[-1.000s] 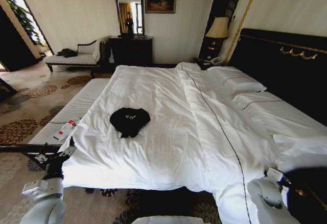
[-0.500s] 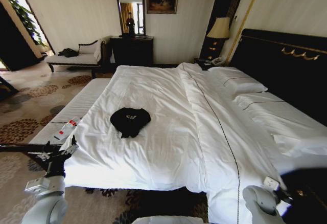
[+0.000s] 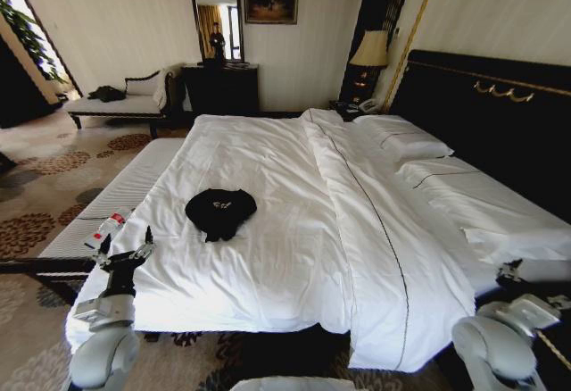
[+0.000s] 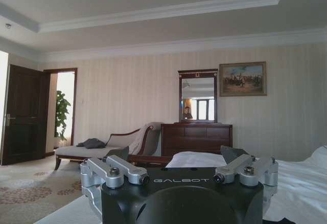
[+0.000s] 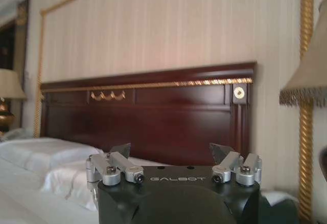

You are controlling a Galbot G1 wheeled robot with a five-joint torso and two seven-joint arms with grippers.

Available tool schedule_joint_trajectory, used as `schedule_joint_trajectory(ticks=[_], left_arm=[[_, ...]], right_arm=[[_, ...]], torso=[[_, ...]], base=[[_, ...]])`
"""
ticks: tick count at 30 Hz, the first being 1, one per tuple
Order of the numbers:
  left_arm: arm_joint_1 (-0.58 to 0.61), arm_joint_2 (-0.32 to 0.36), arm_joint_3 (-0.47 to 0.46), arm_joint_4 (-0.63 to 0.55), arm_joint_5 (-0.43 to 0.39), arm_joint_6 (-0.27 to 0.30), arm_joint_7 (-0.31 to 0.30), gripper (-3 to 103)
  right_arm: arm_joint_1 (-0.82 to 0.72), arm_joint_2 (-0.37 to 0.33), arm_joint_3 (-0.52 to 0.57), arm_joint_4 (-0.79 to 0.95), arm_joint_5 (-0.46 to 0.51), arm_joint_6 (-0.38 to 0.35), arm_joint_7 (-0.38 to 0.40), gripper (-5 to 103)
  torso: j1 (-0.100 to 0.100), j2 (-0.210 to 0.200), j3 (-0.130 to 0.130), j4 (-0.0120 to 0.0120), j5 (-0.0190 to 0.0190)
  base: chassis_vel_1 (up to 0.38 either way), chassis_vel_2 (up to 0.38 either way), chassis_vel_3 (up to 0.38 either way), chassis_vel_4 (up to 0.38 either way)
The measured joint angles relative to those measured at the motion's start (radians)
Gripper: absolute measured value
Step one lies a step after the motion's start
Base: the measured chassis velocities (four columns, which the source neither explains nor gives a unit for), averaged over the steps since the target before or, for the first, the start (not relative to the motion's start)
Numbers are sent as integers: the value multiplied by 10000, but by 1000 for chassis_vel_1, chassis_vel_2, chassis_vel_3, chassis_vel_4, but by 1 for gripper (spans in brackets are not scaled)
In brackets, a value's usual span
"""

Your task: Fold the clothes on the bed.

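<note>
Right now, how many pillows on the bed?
2 clearly visible, both against the headboard: the far pillow nearer the lamp, and the near pillow closer to the right pincer. More may be hidden beneath them.

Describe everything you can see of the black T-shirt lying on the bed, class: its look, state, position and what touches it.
The black T-shirt lies bunched in a rounded heap, not spread flat, on the white duvet of the bed, toward the bed's left side. It looks like soft, matte fabric. Small white lettering shows near its middle, too small to read. A fold or sleeve trails toward the foot edge. Only the bedding touches it; neither end effector is near.
</note>
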Motion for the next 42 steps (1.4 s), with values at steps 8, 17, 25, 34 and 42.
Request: schedule_joint_trajectory(ticks=[8,17,25,34,42], left_arm=[[259,-91,228,-882,112,206,0,100],[1123,-74,694,-1515,830,289,545,100],[1450,-140,781,-2289,710,295,485,100],[1588,-252,1088,-2255,1005,125,495,100],[1812,-96,1179,-2286,1199,-184,1220,100]], right_arm=[[-1361,1110,-459,1978,-1970,824,-1400,100],[-2196,2216,-1503,2242,-2949,2822,-3180,100],[-2387,2818,-2318,1331,-3352,5254,-5045,100],[-2528,3278,-2866,339,-4559,6844,-5556,100],[-2541,3270,-3117,268,-5610,6909,-5439,100]], torso=[[1,-2,0,2,1],[1,-2,0,4,1],[1,-2,-1,3,2],[2,-1,0,3,1],[2,-2,-1,2,3]], base=[[0,0,0,0],[0,0,0,0],[0,0,0,0],[0,0,0,0],[0,0,0,0]])
